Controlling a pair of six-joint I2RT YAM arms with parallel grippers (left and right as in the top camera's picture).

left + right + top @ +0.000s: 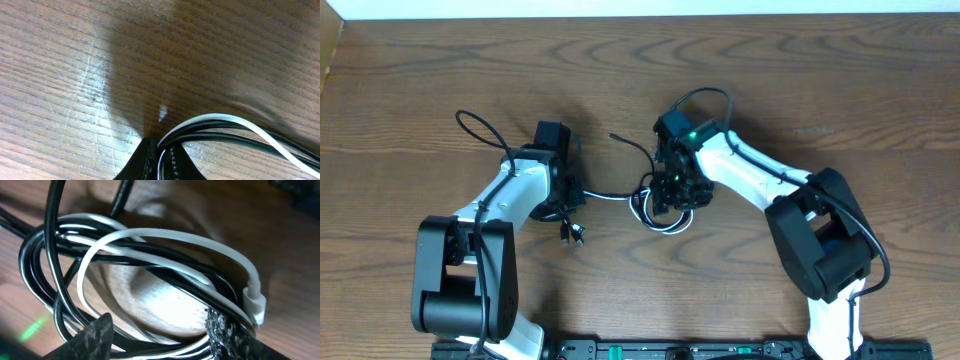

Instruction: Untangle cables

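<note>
Wooden table [820,80] carries the cables [660,226], bunched in 1 tangle; right gripper [160,322] sits directly over the tangle, jaws spread wide, black and white loops lying between them unpinched; left gripper [161,152], just left of the tangle, is clamped narrow on cables trailing from it, 1 white cord [225,120] among black; white plug [255,302] lies at the tangle's edge

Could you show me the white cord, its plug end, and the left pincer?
white cord [175,232]: right wrist view, top of its loop.
plug end [255,302]: right wrist view, its white body.
left pincer [161,162]: left wrist view, between its fingertips.
</note>
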